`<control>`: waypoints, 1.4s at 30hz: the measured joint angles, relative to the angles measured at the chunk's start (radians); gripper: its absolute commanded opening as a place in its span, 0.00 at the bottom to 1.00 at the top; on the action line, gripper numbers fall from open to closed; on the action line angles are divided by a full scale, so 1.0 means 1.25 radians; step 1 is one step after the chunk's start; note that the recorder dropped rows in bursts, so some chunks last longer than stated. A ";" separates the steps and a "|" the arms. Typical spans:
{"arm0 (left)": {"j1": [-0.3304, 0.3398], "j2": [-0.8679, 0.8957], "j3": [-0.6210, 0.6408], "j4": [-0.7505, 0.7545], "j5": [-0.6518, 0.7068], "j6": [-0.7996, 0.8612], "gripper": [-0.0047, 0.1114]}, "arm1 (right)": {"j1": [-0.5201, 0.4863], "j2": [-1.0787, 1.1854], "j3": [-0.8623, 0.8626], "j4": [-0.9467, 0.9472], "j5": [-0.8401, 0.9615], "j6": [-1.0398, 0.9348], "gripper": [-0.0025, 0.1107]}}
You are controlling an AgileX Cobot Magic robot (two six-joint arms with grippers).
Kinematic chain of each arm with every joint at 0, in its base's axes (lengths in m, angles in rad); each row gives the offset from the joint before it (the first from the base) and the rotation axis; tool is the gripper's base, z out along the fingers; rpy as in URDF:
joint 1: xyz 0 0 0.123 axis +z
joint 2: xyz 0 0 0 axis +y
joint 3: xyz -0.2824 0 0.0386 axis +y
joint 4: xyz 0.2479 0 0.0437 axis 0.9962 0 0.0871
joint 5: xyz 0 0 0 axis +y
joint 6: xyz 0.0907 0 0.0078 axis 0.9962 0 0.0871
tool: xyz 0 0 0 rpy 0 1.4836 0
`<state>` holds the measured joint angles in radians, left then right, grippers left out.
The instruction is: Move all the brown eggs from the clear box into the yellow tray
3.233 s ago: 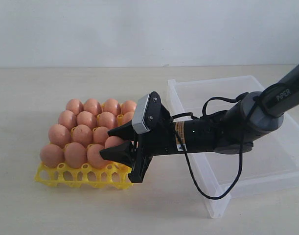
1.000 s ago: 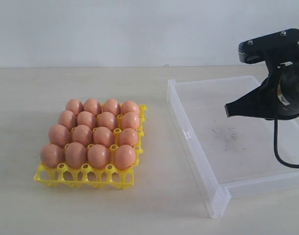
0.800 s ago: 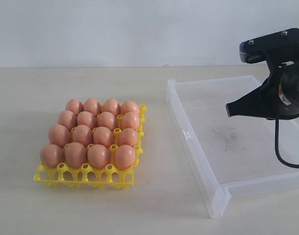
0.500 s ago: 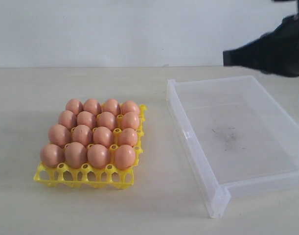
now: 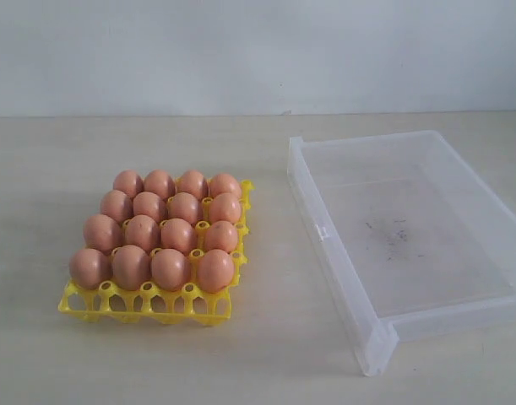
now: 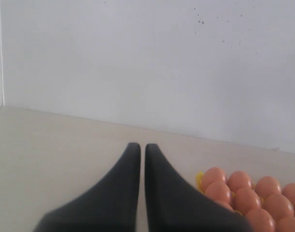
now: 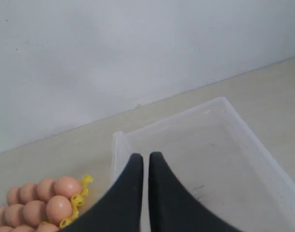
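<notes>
Left pincer [image 6: 138, 145] and right pincer [image 7: 146, 155] both hang pressed shut and empty, all sixteen brown eggs [image 5: 160, 232] sit in the yellow tray [image 5: 148, 305] at left, the clear box [image 5: 325, 240] at right holds none, so the job looks finished.

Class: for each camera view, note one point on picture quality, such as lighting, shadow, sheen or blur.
Exterior view: soft, even light; the brown eggs show a mild sheen, the yellow tray casts only a faint shadow, the clear box has pale wall highlights. Left wrist view: the left gripper blurs near the lens. Right wrist view: the right gripper is soft-edged too.
</notes>
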<state>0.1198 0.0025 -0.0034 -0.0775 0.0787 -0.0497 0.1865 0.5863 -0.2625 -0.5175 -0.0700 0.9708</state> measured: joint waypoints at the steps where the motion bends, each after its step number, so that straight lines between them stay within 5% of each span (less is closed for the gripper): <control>1: 0.000 0.000 0.000 0.000 0.000 0.000 0.07 | -0.007 -0.033 0.031 0.022 -0.013 0.002 0.02; 9: 0.000 0.000 0.000 0.000 0.000 0.000 0.07 | -0.126 -0.298 0.176 0.113 0.016 0.008 0.02; 16: 0.000 0.000 0.000 0.000 0.000 0.000 0.07 | -0.132 -0.446 0.207 0.240 0.126 0.008 0.02; 33: 0.000 0.000 0.000 0.000 0.000 0.000 0.07 | -0.132 -0.464 0.210 0.159 0.221 -0.007 0.02; 42: 0.000 0.000 0.000 0.000 0.000 0.000 0.07 | -0.132 -0.464 0.210 0.101 0.213 -0.526 0.02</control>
<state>0.1198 0.0025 -0.0034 -0.0775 0.0787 -0.0497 0.0215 0.0058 -0.0001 -0.3908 0.1957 0.3139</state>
